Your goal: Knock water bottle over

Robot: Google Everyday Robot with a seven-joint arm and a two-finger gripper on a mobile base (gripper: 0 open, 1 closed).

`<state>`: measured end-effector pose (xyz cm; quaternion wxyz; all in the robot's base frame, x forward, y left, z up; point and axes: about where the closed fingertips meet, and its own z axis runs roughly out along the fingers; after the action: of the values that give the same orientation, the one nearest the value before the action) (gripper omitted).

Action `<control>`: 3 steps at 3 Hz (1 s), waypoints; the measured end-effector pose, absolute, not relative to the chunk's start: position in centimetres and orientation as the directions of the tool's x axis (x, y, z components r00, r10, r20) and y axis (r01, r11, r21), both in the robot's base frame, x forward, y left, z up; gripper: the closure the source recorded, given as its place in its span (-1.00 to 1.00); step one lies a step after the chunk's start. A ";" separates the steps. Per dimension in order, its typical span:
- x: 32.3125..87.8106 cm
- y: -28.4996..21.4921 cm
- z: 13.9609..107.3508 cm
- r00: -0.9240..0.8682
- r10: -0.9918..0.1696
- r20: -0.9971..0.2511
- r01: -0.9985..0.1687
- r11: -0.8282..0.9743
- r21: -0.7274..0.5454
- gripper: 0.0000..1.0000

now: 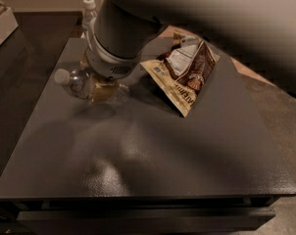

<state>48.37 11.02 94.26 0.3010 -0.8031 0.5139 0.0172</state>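
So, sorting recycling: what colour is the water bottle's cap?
The cap is white, camera view; the gripper is holding the water bottle.

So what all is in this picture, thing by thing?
water bottle: one, clear with a white cap, left back part of the table; held sideways above the table with the cap pointing left.
second bottle: one, clear with a white cap, upright at the table's back edge, partly behind the arm.
snack bag: one, brown and cream, back of the table, right of the arm.
table: one, dark grey, fills most of the view.
ledge: one, white, top left corner.
arm: one, pale grey, comes down from the upper right.
gripper: one, tan, low over the table, closed on the water bottle.
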 end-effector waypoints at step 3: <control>48.0 7.3 89.8 0.634 -0.753 0.178 -0.636 -0.638 -0.435 0.15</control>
<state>48.02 7.27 89.79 0.1680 -0.8881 0.3909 -0.1742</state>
